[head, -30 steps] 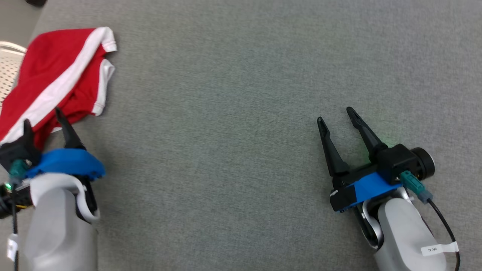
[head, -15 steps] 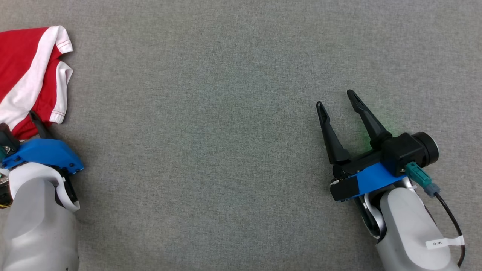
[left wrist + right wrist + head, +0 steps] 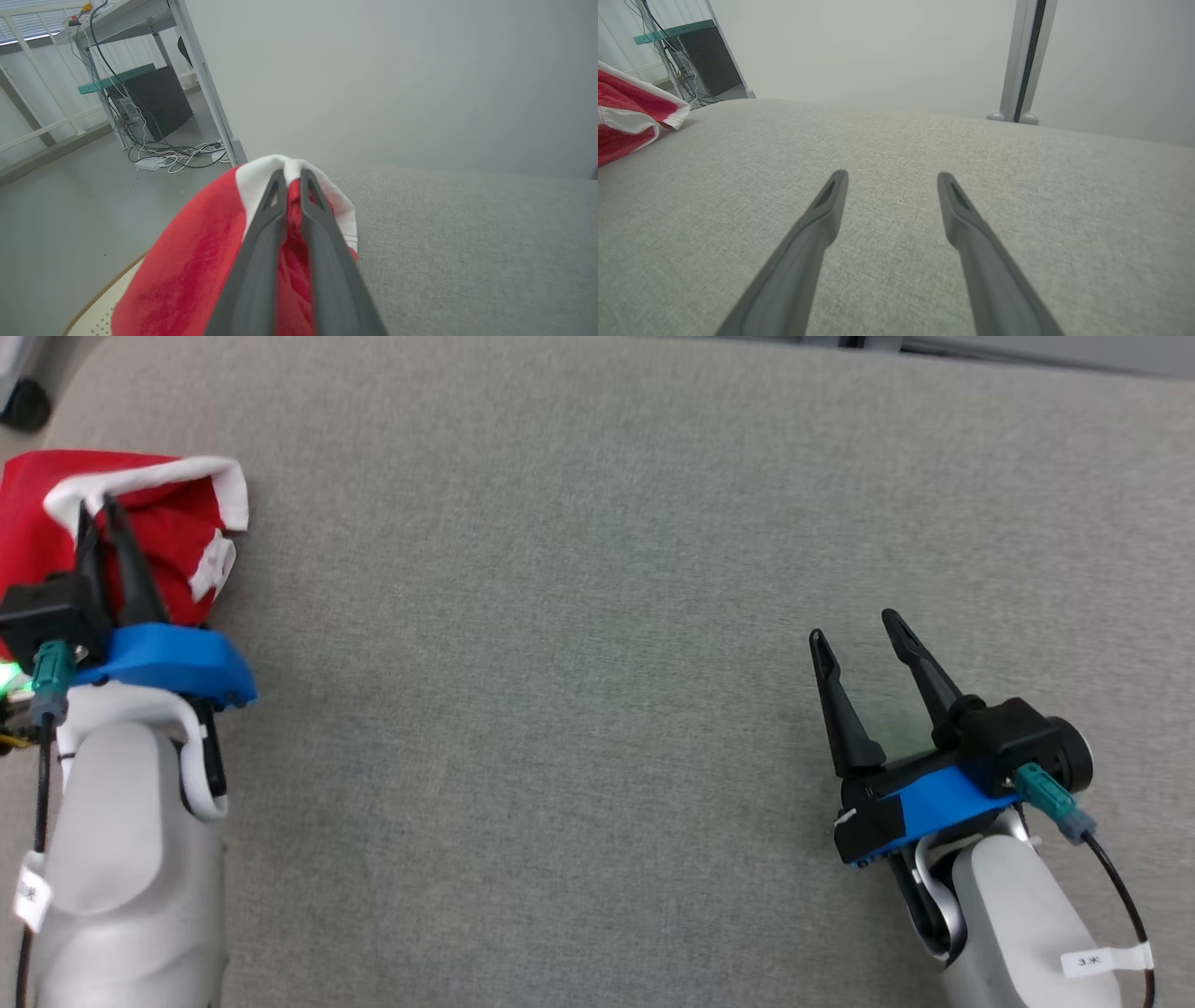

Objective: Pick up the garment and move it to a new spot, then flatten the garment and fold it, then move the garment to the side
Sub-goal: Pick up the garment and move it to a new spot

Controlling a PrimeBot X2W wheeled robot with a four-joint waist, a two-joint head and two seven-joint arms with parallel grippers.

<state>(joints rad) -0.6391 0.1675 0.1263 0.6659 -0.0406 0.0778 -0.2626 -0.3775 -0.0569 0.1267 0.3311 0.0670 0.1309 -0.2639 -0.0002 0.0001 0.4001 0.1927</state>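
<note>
Over at ten o'clock in the head view, pinches the red-and-white garment with the left gripper, jaws clenched on a white-edged fold (red cloth squeezed between the fingers in the left wrist view). Holds that fold raised in a peak above the grey surface near its rim. Holds the right gripper at four o'clock, released, fingers spread, well apart from the garment, grasping nothing.
</note>
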